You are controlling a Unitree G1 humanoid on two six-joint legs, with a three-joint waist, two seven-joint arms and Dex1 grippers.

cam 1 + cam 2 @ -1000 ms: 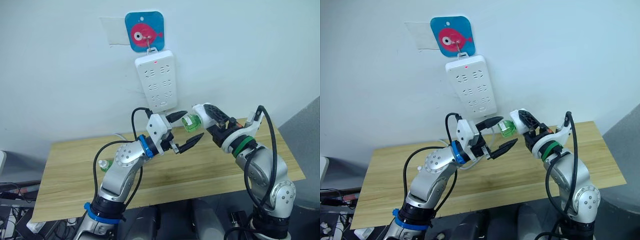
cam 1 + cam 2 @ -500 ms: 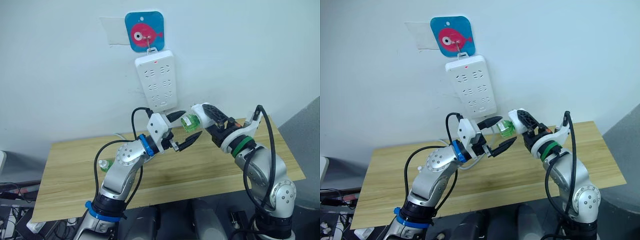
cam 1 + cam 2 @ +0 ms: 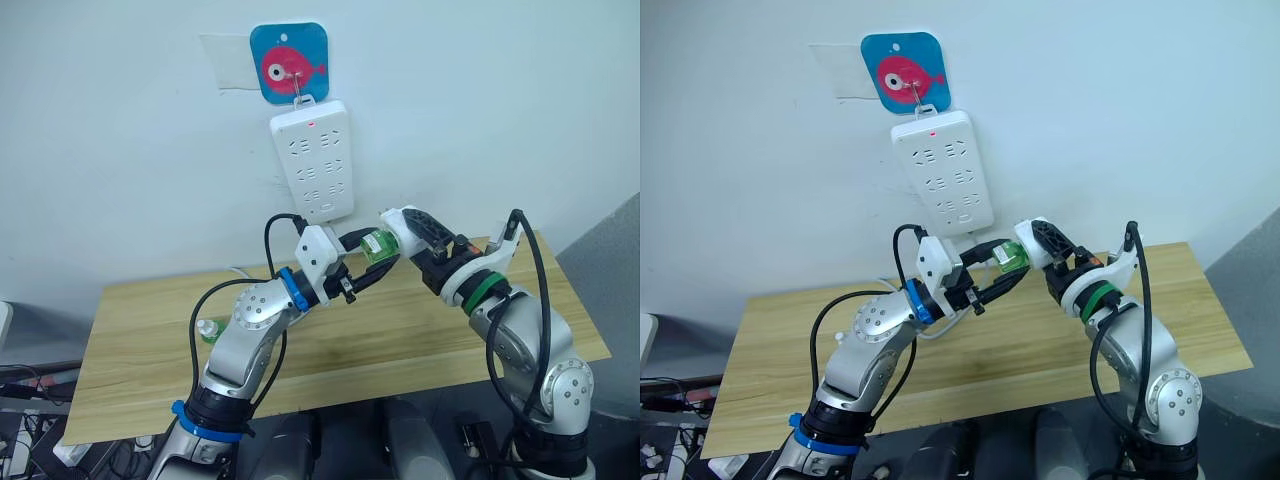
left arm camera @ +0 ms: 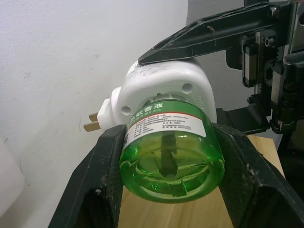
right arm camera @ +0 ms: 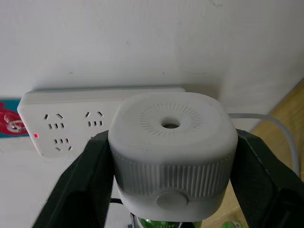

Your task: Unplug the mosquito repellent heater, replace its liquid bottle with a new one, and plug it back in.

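Observation:
The mosquito repellent heater (image 5: 172,142), white with a round vent hole, is held in mid-air in front of the wall, and my right gripper (image 3: 398,228) is shut on its body. Its metal prongs (image 4: 92,121) stick out to one side, free of any socket. The green liquid bottle (image 4: 171,153) is still joined to the heater's underside. My left gripper (image 3: 374,256) is shut on that bottle, one black finger (image 4: 101,183) pressed against each side. A second small green bottle (image 3: 207,330) with a white cap lies on the wooden table (image 3: 400,335) by my left arm.
A long white power strip (image 3: 312,160) hangs on the wall from a blue fish hook plate (image 3: 289,62), its red light on and its sockets empty. The strip hangs just above and behind both grippers. Its white cable runs down onto the table.
My left gripper, open around the bottle a second ago, has closed its fingers onto it. The right gripper with the heater has barely moved.

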